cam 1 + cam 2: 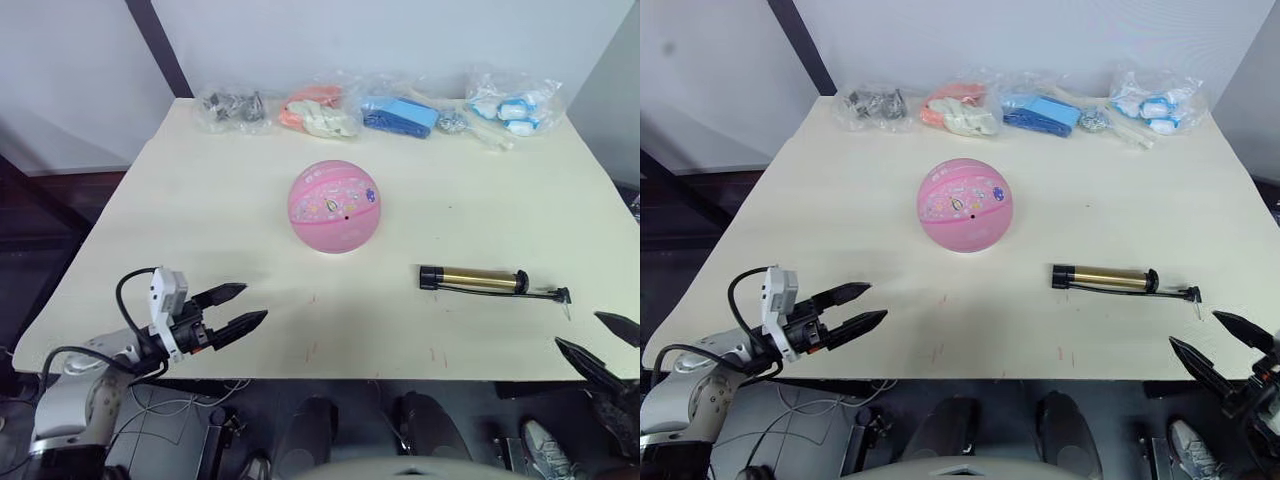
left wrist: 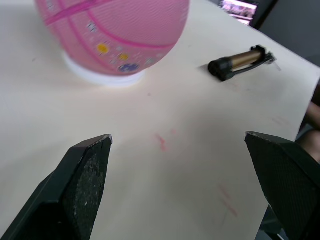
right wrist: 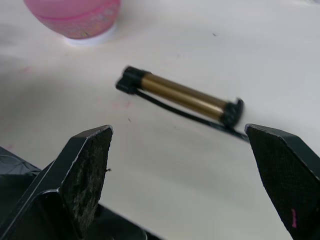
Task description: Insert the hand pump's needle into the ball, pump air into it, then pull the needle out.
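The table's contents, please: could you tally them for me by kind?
Ball: 1
Hand pump: 1
Clear bags of small parts along the far edge: 4
Total: 6

Cream table; four clear plastic bags of small items along far edge.

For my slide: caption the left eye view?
Open grippers, left and right, flank ball and pump on table.
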`<state>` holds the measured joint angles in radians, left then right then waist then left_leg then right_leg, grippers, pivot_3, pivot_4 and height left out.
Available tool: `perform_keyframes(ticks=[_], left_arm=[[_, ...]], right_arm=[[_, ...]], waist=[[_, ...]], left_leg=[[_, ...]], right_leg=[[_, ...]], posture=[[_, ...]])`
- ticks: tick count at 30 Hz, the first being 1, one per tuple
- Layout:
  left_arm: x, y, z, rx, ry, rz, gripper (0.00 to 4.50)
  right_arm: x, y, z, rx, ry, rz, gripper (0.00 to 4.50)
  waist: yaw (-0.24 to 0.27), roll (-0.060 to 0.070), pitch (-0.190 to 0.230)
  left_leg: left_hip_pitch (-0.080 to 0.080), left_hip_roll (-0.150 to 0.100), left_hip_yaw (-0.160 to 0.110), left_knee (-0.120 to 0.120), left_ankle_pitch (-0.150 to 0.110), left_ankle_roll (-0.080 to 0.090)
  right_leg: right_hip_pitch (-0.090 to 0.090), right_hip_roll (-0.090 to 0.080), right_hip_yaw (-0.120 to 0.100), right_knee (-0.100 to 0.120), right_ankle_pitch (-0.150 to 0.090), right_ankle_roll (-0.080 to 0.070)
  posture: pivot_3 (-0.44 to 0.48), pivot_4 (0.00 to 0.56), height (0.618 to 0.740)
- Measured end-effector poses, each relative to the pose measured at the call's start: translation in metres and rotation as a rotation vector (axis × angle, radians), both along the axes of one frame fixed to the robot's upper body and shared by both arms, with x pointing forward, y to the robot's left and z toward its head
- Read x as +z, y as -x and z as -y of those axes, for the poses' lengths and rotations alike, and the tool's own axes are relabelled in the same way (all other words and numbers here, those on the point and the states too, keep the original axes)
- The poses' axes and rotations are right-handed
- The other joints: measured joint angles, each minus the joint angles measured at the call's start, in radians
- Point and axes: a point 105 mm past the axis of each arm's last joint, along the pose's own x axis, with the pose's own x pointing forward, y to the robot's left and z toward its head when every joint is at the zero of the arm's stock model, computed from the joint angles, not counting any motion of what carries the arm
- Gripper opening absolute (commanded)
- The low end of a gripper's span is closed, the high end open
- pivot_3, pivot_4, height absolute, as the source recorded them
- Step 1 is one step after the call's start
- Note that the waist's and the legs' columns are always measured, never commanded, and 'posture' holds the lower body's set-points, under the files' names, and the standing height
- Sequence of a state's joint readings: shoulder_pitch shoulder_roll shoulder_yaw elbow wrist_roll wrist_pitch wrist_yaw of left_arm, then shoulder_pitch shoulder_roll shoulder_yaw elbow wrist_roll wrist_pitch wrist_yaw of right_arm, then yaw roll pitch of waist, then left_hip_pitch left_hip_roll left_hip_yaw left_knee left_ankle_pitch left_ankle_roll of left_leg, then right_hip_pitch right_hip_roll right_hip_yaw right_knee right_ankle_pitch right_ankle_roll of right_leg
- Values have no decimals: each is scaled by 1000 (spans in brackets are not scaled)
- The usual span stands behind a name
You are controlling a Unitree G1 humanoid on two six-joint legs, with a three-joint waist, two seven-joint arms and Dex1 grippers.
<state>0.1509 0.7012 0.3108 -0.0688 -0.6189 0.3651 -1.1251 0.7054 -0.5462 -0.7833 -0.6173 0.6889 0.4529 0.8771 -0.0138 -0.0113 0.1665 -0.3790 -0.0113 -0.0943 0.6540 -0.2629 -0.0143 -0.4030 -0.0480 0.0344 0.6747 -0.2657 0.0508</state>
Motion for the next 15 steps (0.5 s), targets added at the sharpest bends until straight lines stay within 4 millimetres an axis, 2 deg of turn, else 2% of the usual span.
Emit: perform_keyframes(ticks=[7, 15], left_arm=[[-8, 4, -3, 39, -6, -23, 4500], [2, 1, 9, 57, -13, 0, 4500]], right_arm=[[-3, 5, 5, -24, 22, -4, 4453], [-4, 5, 7, -28, 23, -2, 4453]], waist=[[1, 0, 0], [2, 0, 0]], left_leg=[[0, 1, 2, 0, 0, 0], [0, 1, 3, -1, 0, 0]], right_leg=[[0, 0, 1, -2, 0, 0], [0, 0, 2, -2, 0, 0]], posture=[[0, 150, 740], [0, 150, 740]])
